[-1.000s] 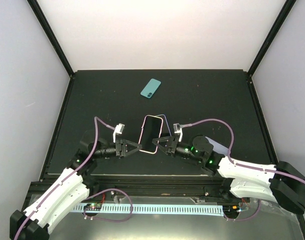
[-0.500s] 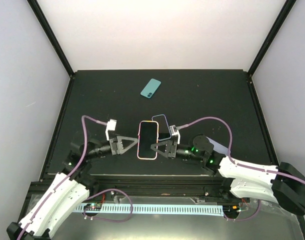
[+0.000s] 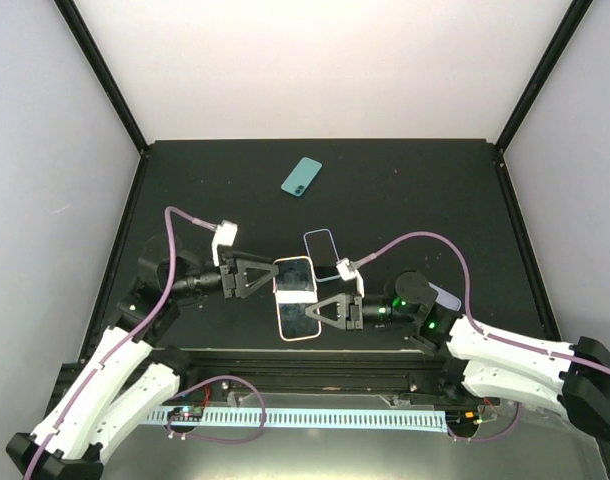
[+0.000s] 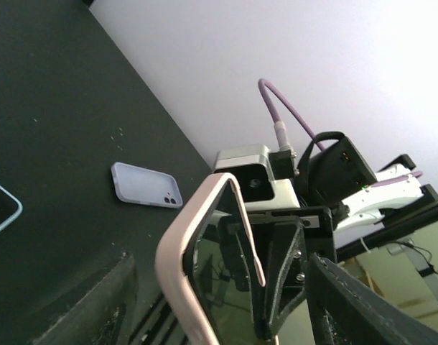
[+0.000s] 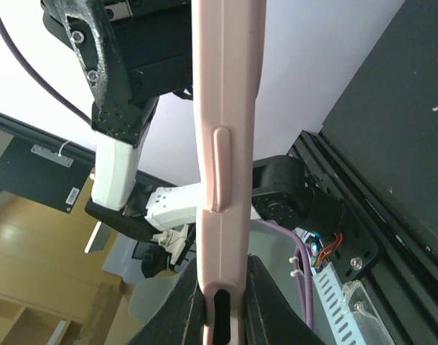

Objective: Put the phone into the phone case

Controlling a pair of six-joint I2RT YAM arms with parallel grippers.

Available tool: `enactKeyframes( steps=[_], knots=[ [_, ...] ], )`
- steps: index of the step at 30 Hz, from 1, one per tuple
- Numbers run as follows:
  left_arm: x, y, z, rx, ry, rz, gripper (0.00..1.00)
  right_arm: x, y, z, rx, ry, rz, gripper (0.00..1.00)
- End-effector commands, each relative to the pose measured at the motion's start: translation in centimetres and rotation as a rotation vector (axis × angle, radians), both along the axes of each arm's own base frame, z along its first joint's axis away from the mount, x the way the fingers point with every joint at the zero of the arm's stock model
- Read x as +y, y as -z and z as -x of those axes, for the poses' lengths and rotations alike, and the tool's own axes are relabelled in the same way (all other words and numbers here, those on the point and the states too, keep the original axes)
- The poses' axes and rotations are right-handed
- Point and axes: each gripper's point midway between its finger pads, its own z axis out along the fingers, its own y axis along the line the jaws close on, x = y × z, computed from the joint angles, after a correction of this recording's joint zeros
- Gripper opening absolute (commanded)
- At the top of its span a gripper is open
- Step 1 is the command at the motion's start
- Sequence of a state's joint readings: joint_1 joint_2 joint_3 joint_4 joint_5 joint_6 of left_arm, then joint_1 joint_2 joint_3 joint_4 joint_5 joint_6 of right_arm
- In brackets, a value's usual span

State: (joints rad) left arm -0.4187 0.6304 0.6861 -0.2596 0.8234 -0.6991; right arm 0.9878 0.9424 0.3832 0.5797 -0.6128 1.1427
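Black matte tabletop [image 3: 405, 190] between pale walls, with both arms reaching in from the near edge. The right claw [image 3: 318, 312] is clenched on the pink-rimmed phone [image 3: 297, 300], nipping its lower right edge. In the right wrist view its two fingers [image 5: 179, 316] press on either side of the pink rim. The handset runs edge-on up that frame with a side button showing. It is held up off the table, and its glossy black screen faces upward in the overhead view.

The left claw [image 3: 273, 276] is released, its jaws spread wide at the handset's upper left edge. The left wrist view shows its dark fingers [image 4: 97, 302] far apart, with the pink rim standing between them and a gap on the near side. Whether the far finger grazes the handset I cannot tell, because the right claw's body blocks that side.

The phone [image 3: 301, 177], teal-green, lies back-up at the far part of the table with its lenses in one corner, well apart from both arms. The phone case [image 4: 145, 185], pale lavender, lies flat on the table with its dark camera cut-out at one corner. From overhead only a sliver of it shows beside the right arm's elbow joint. A light blue-rimmed phone [image 3: 323, 254] lies just beyond the right claw, and the left wrist view cuts it off at the frame's left edge.
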Motion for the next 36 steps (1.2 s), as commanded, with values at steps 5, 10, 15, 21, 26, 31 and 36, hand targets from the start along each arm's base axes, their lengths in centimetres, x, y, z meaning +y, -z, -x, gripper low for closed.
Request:
enactKeyframes(
  steps=[5,10,15,21,26,31,36],
  knots=[
    [-0.4,-0.9,0.5,-0.083,0.066,-0.009,0.47,0.3,-3.4,1.0,-0.078,-0.064,-0.113,0.06],
    [-0.4,-0.3,0.0,-0.074,0.05,-0.029,0.25,0.3,-3.3,1.0,-0.078,-0.065,-0.11,0.06],
    [0.1,0.1,-0.8,-0.08,0.001,-0.102,0.02,0.6,-2.7,0.6,-0.065,-0.049,-0.085,0.06],
    [0.9,1.0,-1.7,-0.07,-0.064,-0.18,0.02,1.1,-1.0,-0.9,-0.017,0.02,-0.027,0.06],
    [0.6,0.5,-0.8,-0.071,-0.02,-0.154,0.08,1.2,-0.7,-1.6,0.01,0.057,-0.019,0.06],
    [0.5,-0.5,0.4,-0.023,0.001,-0.082,0.57,-0.1,-1.5,-3.4,-0.005,0.199,-0.055,0.06],
    [0.2,0.0,1.3,0.038,0.038,0.003,0.7,-1.1,-2.8,-4.7,-0.015,0.301,-0.082,0.06]
  ],
)
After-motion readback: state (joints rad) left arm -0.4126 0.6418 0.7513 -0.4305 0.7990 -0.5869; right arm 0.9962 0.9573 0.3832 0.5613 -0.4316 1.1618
